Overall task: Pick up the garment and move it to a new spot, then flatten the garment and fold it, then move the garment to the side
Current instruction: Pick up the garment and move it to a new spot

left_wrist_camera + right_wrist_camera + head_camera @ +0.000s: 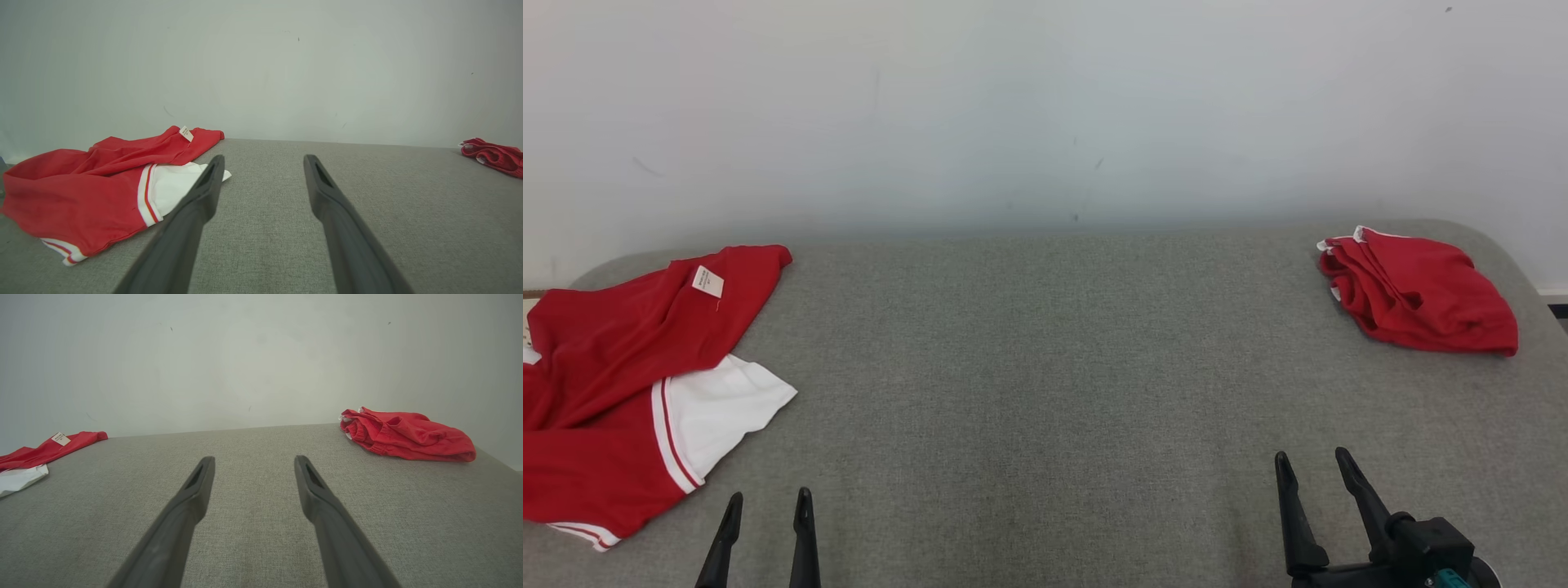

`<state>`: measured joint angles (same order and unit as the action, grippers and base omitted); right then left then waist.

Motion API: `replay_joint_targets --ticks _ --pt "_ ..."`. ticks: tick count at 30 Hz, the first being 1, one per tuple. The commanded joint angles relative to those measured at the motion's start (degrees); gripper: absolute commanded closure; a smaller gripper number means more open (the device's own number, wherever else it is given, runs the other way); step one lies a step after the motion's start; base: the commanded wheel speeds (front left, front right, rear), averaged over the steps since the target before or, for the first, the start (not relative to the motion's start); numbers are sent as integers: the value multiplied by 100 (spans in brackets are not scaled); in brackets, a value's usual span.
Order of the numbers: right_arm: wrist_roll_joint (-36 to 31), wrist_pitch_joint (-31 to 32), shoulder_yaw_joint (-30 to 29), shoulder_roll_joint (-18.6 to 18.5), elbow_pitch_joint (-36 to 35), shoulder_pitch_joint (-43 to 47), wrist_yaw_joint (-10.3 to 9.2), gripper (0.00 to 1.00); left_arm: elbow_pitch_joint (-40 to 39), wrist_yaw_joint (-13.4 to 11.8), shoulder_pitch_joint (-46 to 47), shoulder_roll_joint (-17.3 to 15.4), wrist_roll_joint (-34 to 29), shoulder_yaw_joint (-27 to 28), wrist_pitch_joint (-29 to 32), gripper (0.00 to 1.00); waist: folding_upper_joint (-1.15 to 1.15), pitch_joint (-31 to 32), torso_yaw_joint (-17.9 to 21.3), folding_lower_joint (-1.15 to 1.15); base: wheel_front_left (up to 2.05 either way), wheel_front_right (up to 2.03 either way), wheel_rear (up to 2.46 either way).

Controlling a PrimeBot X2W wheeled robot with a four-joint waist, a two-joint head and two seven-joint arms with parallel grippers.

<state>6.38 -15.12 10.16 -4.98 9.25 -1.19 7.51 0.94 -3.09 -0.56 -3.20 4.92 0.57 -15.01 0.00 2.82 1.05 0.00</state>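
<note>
Two garments lie on the grey fabric table (1045, 367), well apart from each other. One is a loose garment (605, 384), red with a white panel and white-and-red striped trim, spread in rumpled folds at about nine o'clock in the head view, along the table's left edge. The other is a folded garment (1421, 294), a compact red bundle with a little white at its edge, at about two o'clock near the far right corner. A single small white label (707, 281) is sewn to the far part of the loose garment; its print is too small to read. There are two grippers. The left gripper (770, 493) is at about seven o'clock, just beside the loose garment's near corner, and the right gripper (1312, 453) is at about five o'clock. Both have their two dark fingers spread apart with nothing between them, above bare table. A plain pale wall (1045, 106) stands behind at twelve o'clock.
</note>
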Motion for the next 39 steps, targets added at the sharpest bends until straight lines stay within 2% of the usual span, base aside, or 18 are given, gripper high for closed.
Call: replay_joint_targets --ticks 1,14,22,39 --pt "-15 -5 -16 23 23 -20 -4 0 16 11 47 -13 -9 20 -23 0 0 4 -8 0 0 0 0" --pt "32 -6 -57 53 82 -5 -4 0 38 24 8 7 -9 108 -23 0 0 11 -39 0 0 0 0" --pt "82 -6 -66 47 83 29 -4 0 84 -18 63 13 -28 171 -23 0 0 5 -244 0 0 0 0" --pt "149 -6 -113 42 193 29 -4 0 138 -101 -37 -77 -209 252 -23 0 0 54 -1517 0 0 0 0"
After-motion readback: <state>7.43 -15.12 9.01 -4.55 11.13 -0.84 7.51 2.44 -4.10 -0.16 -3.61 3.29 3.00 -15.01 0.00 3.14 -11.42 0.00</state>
